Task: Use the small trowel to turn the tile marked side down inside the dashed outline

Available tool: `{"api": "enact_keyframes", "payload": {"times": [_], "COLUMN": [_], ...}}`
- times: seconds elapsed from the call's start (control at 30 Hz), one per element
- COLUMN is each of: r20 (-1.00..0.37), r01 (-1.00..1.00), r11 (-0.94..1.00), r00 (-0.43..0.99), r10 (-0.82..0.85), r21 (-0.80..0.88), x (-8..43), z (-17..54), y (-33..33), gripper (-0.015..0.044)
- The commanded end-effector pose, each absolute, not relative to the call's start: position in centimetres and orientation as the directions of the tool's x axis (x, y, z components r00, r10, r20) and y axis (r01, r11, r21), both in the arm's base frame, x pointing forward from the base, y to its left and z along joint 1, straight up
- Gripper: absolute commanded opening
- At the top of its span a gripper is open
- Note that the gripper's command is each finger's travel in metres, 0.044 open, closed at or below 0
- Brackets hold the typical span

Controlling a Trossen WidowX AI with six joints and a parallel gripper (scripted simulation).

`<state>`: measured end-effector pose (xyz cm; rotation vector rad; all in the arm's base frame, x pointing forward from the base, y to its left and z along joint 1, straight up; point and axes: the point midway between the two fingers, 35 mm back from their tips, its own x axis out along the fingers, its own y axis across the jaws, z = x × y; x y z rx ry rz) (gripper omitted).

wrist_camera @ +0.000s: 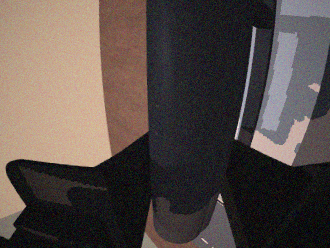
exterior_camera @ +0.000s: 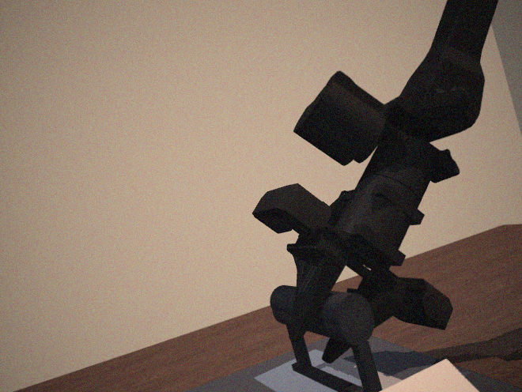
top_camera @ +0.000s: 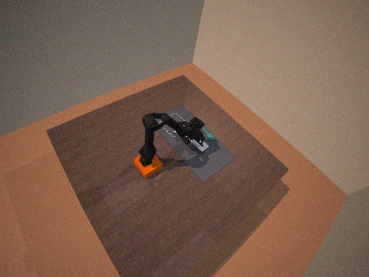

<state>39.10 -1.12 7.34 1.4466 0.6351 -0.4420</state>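
working at the tile-turning step, with the trowel [top_camera: 204,146] [exterior_camera: 348,314] [wrist_camera: 190,75] already in hand and the setting-down not yet begun. gripping its thick dark handle firmly in the claw [top_camera: 202,143] [exterior_camera: 323,311] [wrist_camera: 187,175], with the 2 fingers standing partly apart around it. holding the pale flat blade low over the mat [top_camera: 223,157] [exterior_camera: 228,384]; not telling from here whether it touches.

showing only cream scraps of what is probably the tile [top_camera: 175,131] [exterior_camera: 438,378], partly behind the arm [top_camera: 148,134] [exterior_camera: 443,92] from above, near the dashed outline [top_camera: 175,113], and cut off by the bottom edge in the exterior view. not revealing the marked side.

now calling, by judgement, for keeping the blade flat, sliding its leading edge beneath the tile, then lifting and rolling it over into the outline. risking a shove instead of a lift if approaching too steeply.

pointing the blade's long axis along the mat's length, roughly, with 1 end towards the outline. running the handle above the blade along much the same line. leaving the tile's own long axis unreadable.
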Motion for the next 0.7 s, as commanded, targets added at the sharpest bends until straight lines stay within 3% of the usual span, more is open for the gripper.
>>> {"api": "enact_keyframes", "payload": {"times": [0.0, 0.67], "r20": [-0.617, -0.617], "r01": [0.611, 0.612], "r11": [0.088, 0.084], "r00": [0.78, 0.78], "r10": [0.1, 0.103], "r21": [0.787, 0.787], "x": [39.4, 38.7], "z": [9.0, 9.6], "y": [0.0, 4.8], "gripper": [0.0, 0.0]}}
